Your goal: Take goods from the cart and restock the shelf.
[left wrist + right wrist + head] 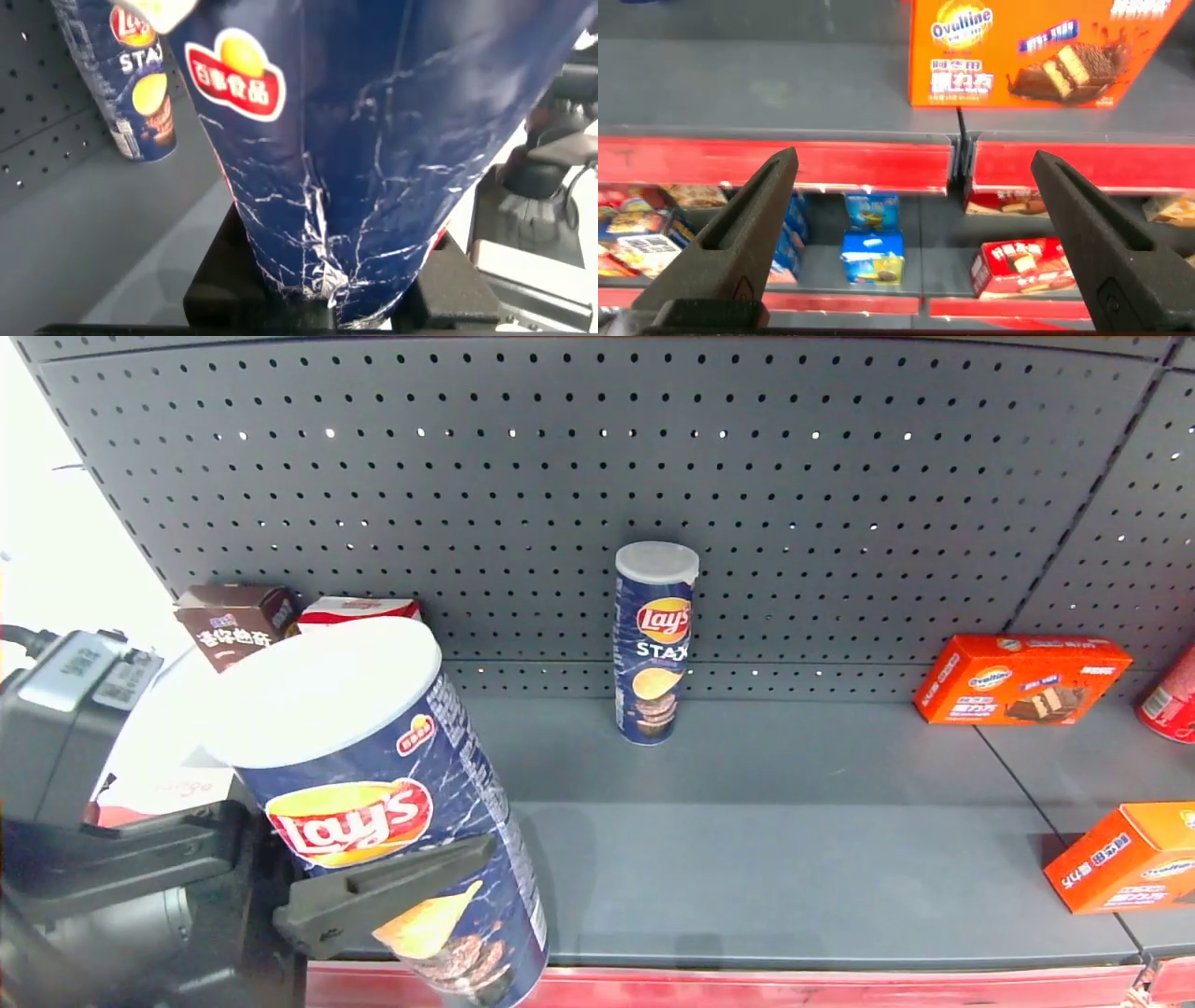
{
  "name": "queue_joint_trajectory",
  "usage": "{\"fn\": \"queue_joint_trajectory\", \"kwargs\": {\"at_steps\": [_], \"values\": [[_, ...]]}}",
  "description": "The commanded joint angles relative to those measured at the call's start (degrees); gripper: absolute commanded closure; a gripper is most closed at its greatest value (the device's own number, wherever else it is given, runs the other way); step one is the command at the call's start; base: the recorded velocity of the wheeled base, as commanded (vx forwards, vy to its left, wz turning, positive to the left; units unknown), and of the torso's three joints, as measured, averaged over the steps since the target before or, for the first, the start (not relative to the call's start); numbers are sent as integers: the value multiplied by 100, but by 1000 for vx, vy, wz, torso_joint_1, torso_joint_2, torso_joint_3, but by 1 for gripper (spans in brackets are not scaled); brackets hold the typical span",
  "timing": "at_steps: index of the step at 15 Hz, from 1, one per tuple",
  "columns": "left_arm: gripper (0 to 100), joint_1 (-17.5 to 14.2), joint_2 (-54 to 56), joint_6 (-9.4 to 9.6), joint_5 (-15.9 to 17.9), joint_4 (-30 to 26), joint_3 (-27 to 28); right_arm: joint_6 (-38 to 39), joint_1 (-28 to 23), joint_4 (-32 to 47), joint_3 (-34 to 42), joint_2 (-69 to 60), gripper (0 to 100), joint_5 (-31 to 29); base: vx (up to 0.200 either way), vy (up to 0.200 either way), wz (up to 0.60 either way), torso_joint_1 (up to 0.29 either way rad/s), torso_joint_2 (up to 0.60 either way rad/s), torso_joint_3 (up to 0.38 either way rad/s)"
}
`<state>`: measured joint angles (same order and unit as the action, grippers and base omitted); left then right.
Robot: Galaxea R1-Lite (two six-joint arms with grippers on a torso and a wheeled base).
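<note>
My left gripper [317, 887] is shut on a dark blue chip can [373, 793] with a white lid, held upright near the front left edge of the grey shelf [766, 840]. The same held can [374, 140] looms large in the left wrist view, between the fingers. A second, matching chip can [655, 644] stands at the back middle of the shelf, against the pegboard; it also appears as the small can [131, 84] farther off. My right gripper [920, 233] is open with nothing between its fingers, in front of the shelf's red edge strip [859, 159].
An orange box [1022, 679] lies at the back right, another orange box [1125, 857] at the front right, and a red can [1172, 700] at the far right. A brown box [233, 621] and a red-white box [359, 609] sit at the back left. Lower shelves hold several packs [871, 245].
</note>
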<state>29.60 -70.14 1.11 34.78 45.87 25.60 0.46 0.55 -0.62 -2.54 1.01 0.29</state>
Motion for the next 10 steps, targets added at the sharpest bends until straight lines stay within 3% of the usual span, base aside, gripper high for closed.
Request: {"fn": "queue_joint_trajectory", "kwargs": {"at_steps": [1,6,10], "values": [[100,28,-377,-23,-6,-8,437,332,420,1,-2093,2122,0,648,0,0,0,0,0,0],[100,108,-685,-32,-41,-122,1070,-125,833,-96,-2524,3221,0,1377,0,0,0,0,0,0],[100,99,-342,-14,11,-1731,1632,-345,1492,-184,-3209,4531,0,1430,0,0,0,0,0,0]]}}
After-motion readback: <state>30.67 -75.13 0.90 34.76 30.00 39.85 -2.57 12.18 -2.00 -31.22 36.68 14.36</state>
